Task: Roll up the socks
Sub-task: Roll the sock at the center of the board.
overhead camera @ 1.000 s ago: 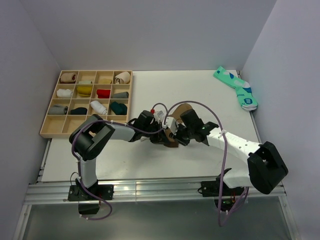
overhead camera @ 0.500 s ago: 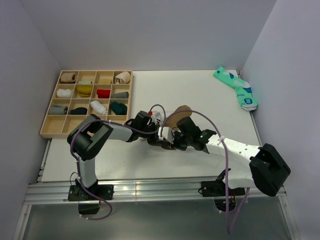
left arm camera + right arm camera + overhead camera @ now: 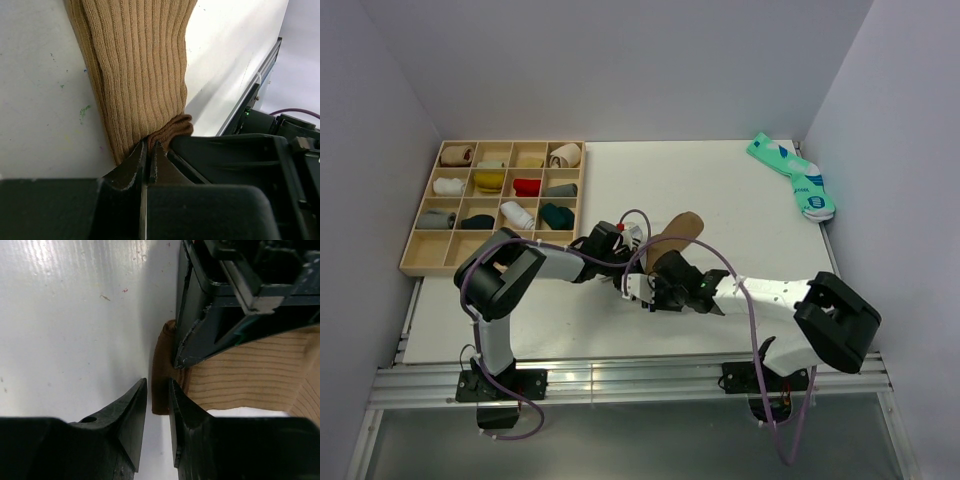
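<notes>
Where the worktop (image 3: 720, 180) is reaching its far left corner, a wooden tray (image 3: 470, 268) is sitting with rolled socks (image 3: 525, 187) tucked into its compartments, each too small from above to make out beyond its colour. Near the middle of the near edge, the left gripper (image 3: 146, 147) is lying low on the surface with its jaws pressed together. Its wrist view is showing them pinching the darker folded end of the tan sock (image 3: 678, 228). How much fabric is sitting between them is being hidden by the fingers themselves. From above, that grip is being covered by the two wrists crowding over it.

The sock's ribbed length is stretching away toward the far right, flat on the worktop, and its far end is being cut off in both wrist views. Just to the right, the right gripper (image 3: 157, 382) is facing the same folded end. Its jaws are standing narrowly apart and gripping nothing, with the tips on either side of the fabric. At the far right corner, the teal pair (image 3: 790, 175) is lying flat, the two socks overlapping and one toe reaching the right edge.
</notes>
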